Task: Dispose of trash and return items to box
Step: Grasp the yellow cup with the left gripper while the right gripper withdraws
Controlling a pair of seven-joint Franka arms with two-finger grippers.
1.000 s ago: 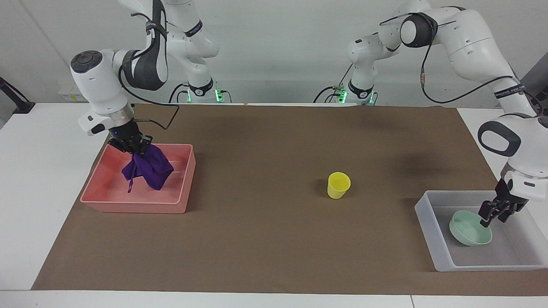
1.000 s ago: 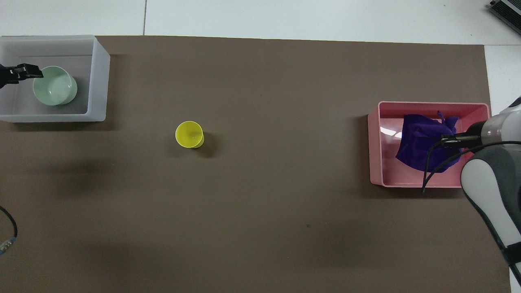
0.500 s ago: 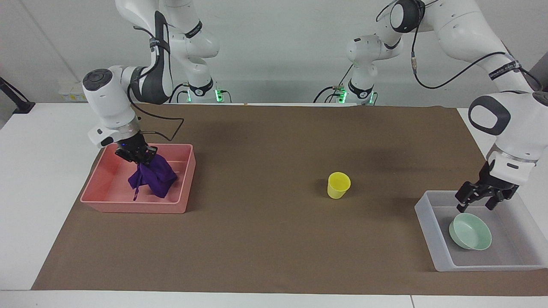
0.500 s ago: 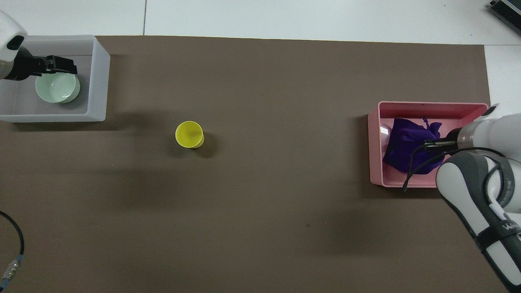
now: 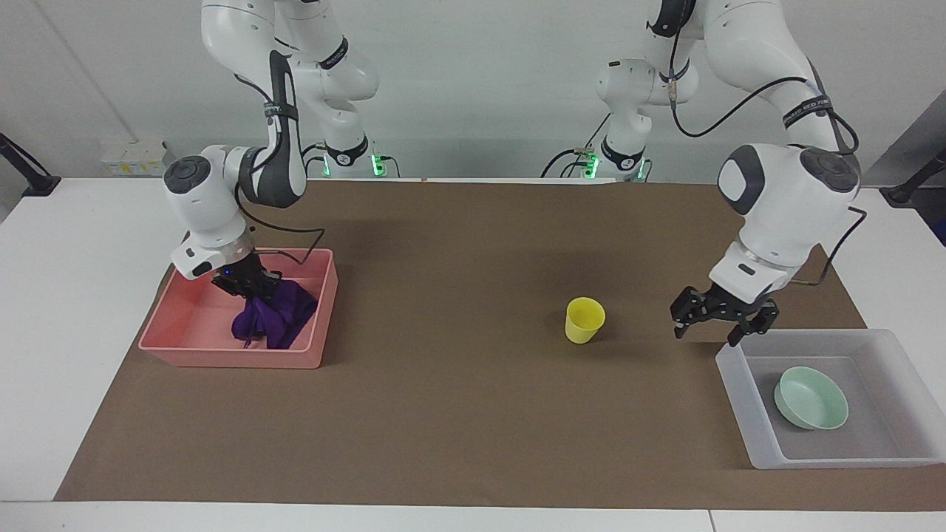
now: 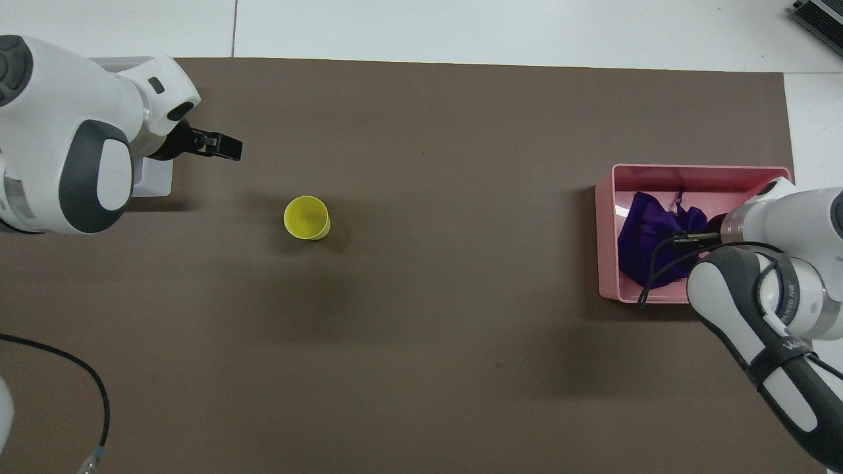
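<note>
- Two bins sit on our brown mat (image 5: 458,414), one toward each end of the tabletop.
- We list the pink bin (image 5: 310,347) at the right arm's end, just inside the mat's edge; the purple rag (image 5: 275,319) lies heaped in it, against the wall that faces the mat's middle.
- We find the right gripper (image 5: 247,284) down inside the pink bin, on top of the rag and touching it; we cannot tell whether its fingers are clamped on the cloth or parted.
- We list the translucent box (image 5: 739,391) at the left arm's end, near the mat's corner farthest from the robots; the mint-green bowl (image 5: 811,397) rests upright on its floor.
- We find the left gripper (image 5: 715,319) raised over bare mat just beside the box's nearer corner, between the box and the cup, fingers spread wide and holding nothing.
- We list the yellow cup (image 5: 584,319) upright on the mat's middle stretch, toward the left arm's end, apart from both bins and touched by neither gripper.
</note>
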